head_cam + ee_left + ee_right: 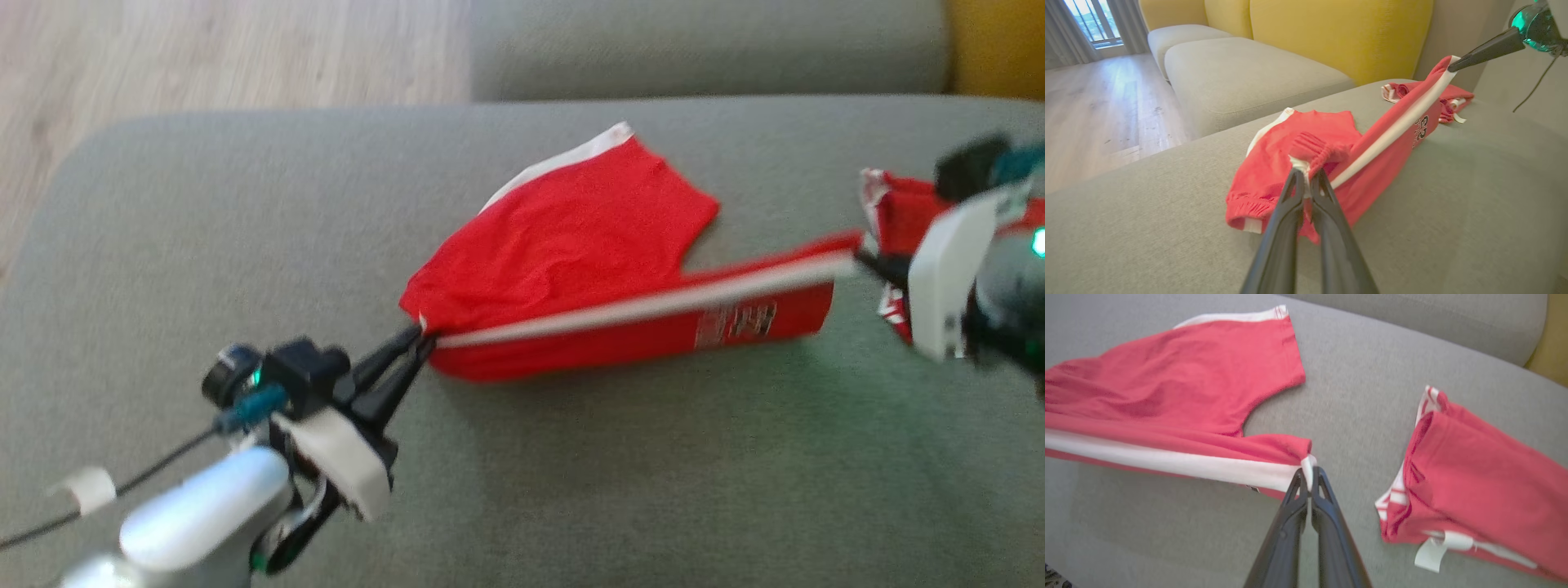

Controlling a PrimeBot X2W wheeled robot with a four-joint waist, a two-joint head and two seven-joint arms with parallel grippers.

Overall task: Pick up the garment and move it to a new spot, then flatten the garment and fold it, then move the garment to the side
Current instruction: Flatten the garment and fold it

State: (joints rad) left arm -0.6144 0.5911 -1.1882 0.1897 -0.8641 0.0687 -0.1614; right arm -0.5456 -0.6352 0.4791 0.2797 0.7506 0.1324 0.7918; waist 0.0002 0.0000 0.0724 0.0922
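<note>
We can't read the print (735, 325) on the red shorts (571, 245) through the blur, the right gripper (865, 260) is smeared and runs off the edge, and its wrist (947, 269) covers most of the second red garment (894, 208).

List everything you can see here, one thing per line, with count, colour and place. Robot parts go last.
garment: one, red with a white stripe, stretched between both grippers over the seat
second garment: one, red and white, bundled on the seat at the robot's right
seat cushions: three, grey, one under the garments, two beyond
back cushions: three, yellow, behind the seats
floor: one, pale wood, beside the sofa
left gripper: one, dark, shut on the garment's waistband
right gripper: one, dark, shut on the garment's striped end
</note>
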